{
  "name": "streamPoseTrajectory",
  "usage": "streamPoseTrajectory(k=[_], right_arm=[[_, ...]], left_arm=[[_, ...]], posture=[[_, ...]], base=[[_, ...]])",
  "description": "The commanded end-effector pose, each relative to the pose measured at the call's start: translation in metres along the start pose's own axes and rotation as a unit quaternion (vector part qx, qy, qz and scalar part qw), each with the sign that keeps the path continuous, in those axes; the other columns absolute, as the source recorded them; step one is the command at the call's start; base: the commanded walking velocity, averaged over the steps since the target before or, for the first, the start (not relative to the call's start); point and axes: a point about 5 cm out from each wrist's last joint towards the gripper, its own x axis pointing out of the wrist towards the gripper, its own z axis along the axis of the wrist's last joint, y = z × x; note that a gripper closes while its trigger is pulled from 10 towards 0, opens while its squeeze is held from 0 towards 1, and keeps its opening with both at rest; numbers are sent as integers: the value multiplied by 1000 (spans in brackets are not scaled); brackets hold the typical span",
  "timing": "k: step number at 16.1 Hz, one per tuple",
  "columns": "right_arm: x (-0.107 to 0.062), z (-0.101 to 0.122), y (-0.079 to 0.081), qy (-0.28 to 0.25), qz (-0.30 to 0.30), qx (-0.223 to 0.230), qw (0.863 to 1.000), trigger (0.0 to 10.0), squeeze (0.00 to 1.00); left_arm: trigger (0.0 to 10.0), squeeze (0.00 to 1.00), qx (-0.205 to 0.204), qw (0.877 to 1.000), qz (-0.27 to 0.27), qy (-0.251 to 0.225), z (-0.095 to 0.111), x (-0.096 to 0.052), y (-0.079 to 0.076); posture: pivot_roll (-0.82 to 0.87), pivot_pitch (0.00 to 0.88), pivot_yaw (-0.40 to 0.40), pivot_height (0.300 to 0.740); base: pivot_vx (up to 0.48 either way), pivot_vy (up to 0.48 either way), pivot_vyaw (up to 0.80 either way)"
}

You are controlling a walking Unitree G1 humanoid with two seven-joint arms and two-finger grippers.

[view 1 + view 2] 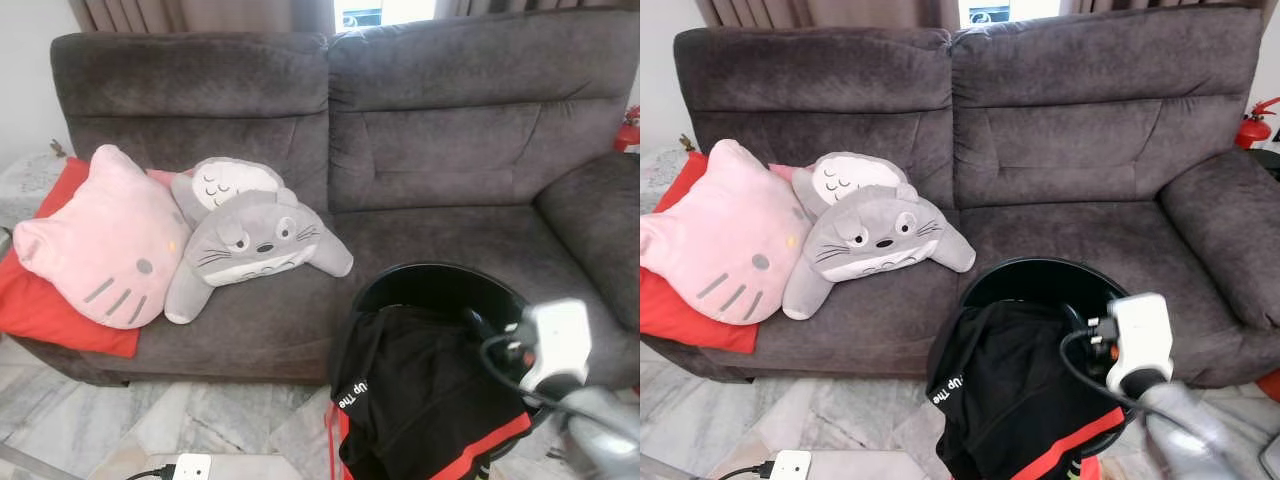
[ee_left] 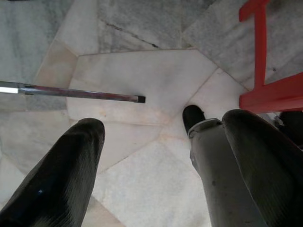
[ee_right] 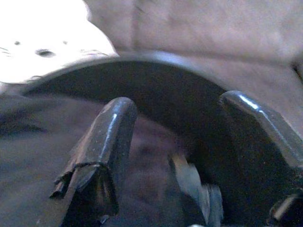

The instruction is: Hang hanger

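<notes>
Landmark: dark grey 2-seat sofa, plush fabric, against a wall with brown curtains and a bright window strip behind the backrest.

On the sofa's left seat: pink cat-face cushion lying on a red cushion; touching it, a grey plush creature sprawled face-up over a 2nd grey-white plush. The right seat is bare fabric.

In front of the right seat stands a round black basket, rim near the seat's front edge. A black garment with red trim and white lettering hangs over the basket's front rim and down its outside. No hanger can be made out in any view; cannot tell where it lies.

Floor in front of the sofa: pale grey-veined marble tiles. The left gripper's white wrist housing with black cable shows over it below the left seat.

Right gripper: over the basket mouth, fingers spread, nothing between them; view blurred. Its white wrist housing shows at the basket's right rim.

Left gripper: hanging low over the marble floor away from the sofa, fingers spread and empty. A metal rod and a red frame lie on that floor.
</notes>
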Motion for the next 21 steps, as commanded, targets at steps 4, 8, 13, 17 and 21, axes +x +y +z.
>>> streamPoseTrajectory(k=[4, 8, 13, 17, 21], right_arm=[[-7, 2, 16, -65, -8, -92, 994, 10000, 0], [-17, 8, 22, -109, -32, -100, 988, 10000, 0], [-10, 9, 23, -123, -56, -83, 987, 10000, 0], [-6, 8, 24, -121, -58, -74, 988, 10000, 0], [-6, 6, 23, -119, -62, -71, 988, 10000, 0]], left_arm=[[10000, 0, -1, 1000, 20, 0, -4, -1, 8], [10000, 0, 1, 1000, 19, 0, -4, -2, 10], [10000, 0, -8, 1000, 21, -7, -6, -3, 10], [10000, 0, -3, 1000, 20, -8, -8, -4, 10], [10000, 0, 1, 1000, 21, -6, -9, -4, 11]], posture=[[-270, 0, 82, 740], [-269, 0, 83, 740], [-250, 0, 79, 740], [-253, 0, 88, 740], [-250, 0, 91, 740]], base=[[0, 0, 0], [0, 0, 0], [0, 0, 0], [0, 0, 0], [0, 0, 0]])
